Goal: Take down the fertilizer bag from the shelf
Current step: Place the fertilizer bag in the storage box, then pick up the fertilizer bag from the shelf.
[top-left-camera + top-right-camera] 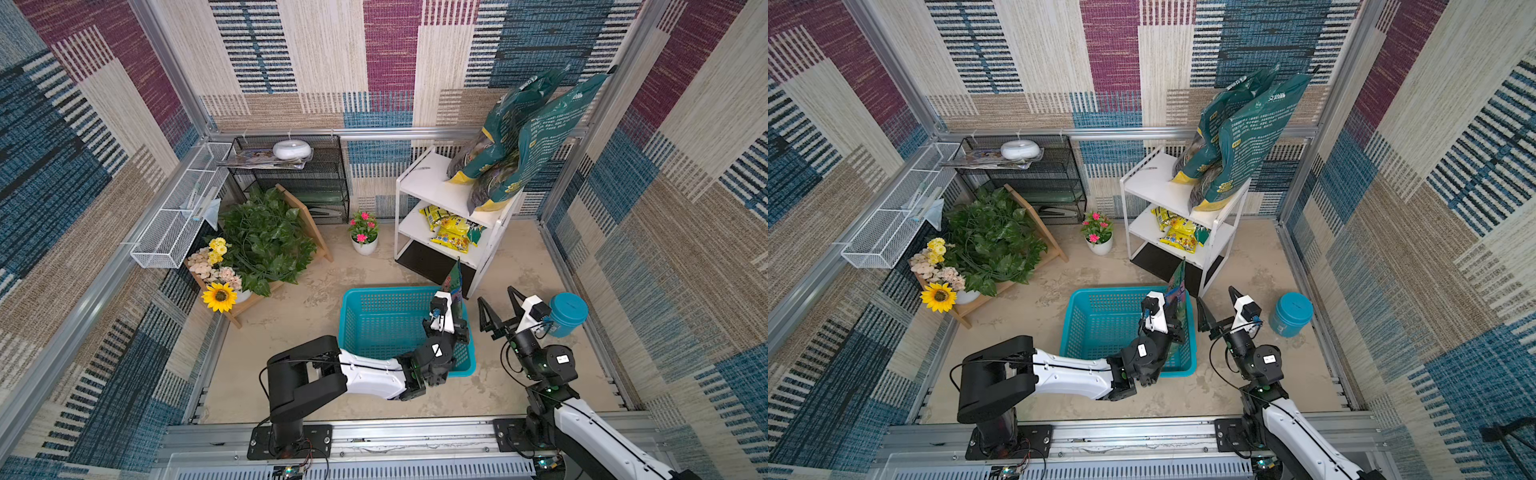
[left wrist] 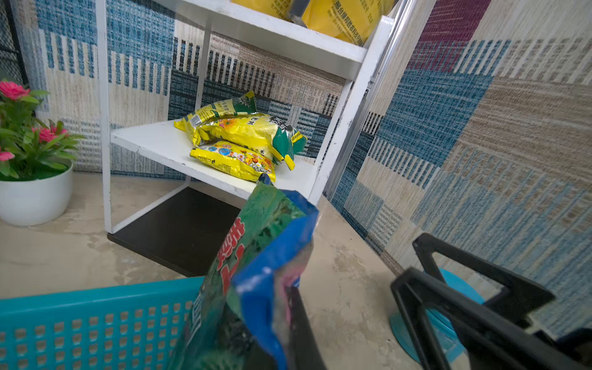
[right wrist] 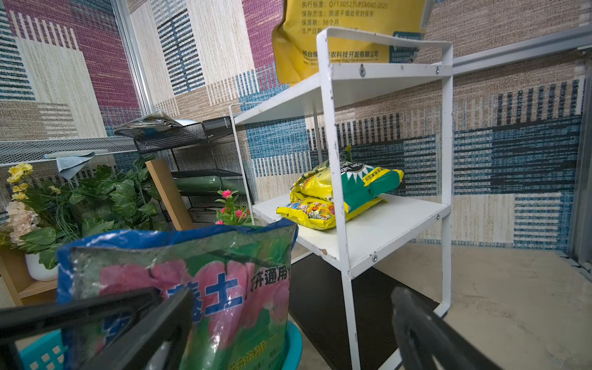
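Note:
A green and blue fertilizer bag with pink flowers printed on it stands upright in my left gripper, which is shut on it. The bag is off the shelf, in front of it, over the right rim of a teal basket. It covers part of that rim. My right gripper is open just to the right of the bag, holding nothing. In the left wrist view the left gripper is mostly covered by the bag.
Two large dark green bags lean on the shelf's top board, and yellow bags lie on the lower board. A teal round container stands right of the right gripper. A potted pink flower stands left of the shelf.

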Tool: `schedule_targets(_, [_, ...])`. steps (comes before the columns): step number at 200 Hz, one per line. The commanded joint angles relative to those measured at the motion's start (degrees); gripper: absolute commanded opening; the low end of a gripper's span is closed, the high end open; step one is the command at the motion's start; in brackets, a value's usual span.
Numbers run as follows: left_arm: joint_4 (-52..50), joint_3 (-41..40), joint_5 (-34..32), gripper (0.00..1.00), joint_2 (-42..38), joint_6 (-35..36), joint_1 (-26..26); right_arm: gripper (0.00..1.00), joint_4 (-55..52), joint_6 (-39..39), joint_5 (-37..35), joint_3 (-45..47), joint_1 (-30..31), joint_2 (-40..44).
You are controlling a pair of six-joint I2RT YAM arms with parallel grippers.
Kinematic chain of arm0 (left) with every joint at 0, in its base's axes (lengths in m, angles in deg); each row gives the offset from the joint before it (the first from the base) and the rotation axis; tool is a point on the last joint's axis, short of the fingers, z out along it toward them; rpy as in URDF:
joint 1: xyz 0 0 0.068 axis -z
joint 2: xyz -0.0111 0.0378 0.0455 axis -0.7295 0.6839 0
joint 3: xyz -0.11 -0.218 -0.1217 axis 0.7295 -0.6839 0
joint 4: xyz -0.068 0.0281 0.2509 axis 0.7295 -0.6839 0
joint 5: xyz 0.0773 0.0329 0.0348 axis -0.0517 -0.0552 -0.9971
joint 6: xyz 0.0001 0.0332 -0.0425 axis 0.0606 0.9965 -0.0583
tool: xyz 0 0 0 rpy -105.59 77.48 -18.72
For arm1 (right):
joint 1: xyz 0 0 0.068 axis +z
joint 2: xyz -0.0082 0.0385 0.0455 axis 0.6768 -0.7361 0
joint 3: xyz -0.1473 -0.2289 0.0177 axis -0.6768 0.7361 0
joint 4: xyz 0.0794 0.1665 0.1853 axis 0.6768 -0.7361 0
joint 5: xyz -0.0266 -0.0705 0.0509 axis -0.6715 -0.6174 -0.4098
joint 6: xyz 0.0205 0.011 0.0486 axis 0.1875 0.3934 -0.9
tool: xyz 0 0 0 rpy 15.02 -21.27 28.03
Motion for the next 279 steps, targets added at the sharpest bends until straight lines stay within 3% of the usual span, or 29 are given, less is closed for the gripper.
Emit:
schedule_targets(1, [5.64, 0.70, -4.12, 0.00, 2.81, -2.56, 1.89, 1.00, 0.71, -0.37, -0.38, 7.48, 0.09, 0.04])
schedule_targets(63, [6.35, -1.14, -4.50, 0.00, 3.86, -6.74, 4.73, 0.99, 0.36, -0.66, -0.93, 7.52, 0.07, 0.39])
schedule_targets(84, [6.35, -2.44, -3.42, 0.54, 2.27, -5.95, 5.25, 0.99, 0.18, -0.73, -1.52, 7.44, 0.06, 0.46])
schedule_targets(93, [6.35, -2.91, -2.77, 0.72, 0.99, -4.42, 5.52, 1.00, 0.01, -1.04, -2.27, 7.44, 0.09, 0.56])
schedule_targets(122, [4.31, -5.00, -0.42, 0.99, -7.47, 1.94, 6.19, 1.00, -8.06, -5.52, -11.20, 3.83, 0.07, 1.76])
schedule_targets(136, [-4.91, -4.91, 1.26, 0.99, -14.18, 3.04, 6.16, 0.99, -13.08, -6.03, -10.92, 0.60, 0.05, 2.13])
schedule_targets(155, [-25.34, -0.62, 1.20, 0.99, -23.89, 1.75, 6.16, 0.99, -18.88, -4.34, -7.83, -4.70, -0.02, 2.16])
schedule_targets(192, [-60.45, 7.88, -3.98, 0.98, -39.61, -2.46, 5.07, 1.00, -25.66, -4.71, -3.32, -15.91, 3.49, 1.58])
schedule_targets(206, [-69.60, 10.85, -3.81, 0.97, -44.22, -0.64, 2.84, 0.99, -28.38, -5.91, -2.60, -21.49, 6.87, 0.21])
schedule_targets(224, [-80.51, 12.25, -0.75, 0.97, -49.99, -3.20, -4.24, 0.99, -37.58, -4.80, -3.44, -33.79, 13.34, -6.93])
schedule_targets(238, [-83.02, 8.55, -5.26, 0.96, -55.09, -9.82, -7.11, 0.99, -43.60, -1.77, -11.44, -43.08, 21.32, -14.60])
schedule_targets(244, [-81.05, 5.46, -4.31, 0.94, -57.56, -11.79, -7.75, 0.99, -43.93, -0.06, -16.23, -46.27, 24.95, -17.95])
schedule_targets(260, [-68.92, -4.63, 1.06, 0.90, -62.87, -8.52, -8.93, 0.99, -46.32, 4.06, -24.98, -55.85, 32.02, -26.61])
schedule_targets(279, [-67.35, -9.63, -4.95, 0.90, -63.23, -7.92, -9.51, 0.99, -48.74, 6.77, -34.49, -67.89, 36.93, -36.47])
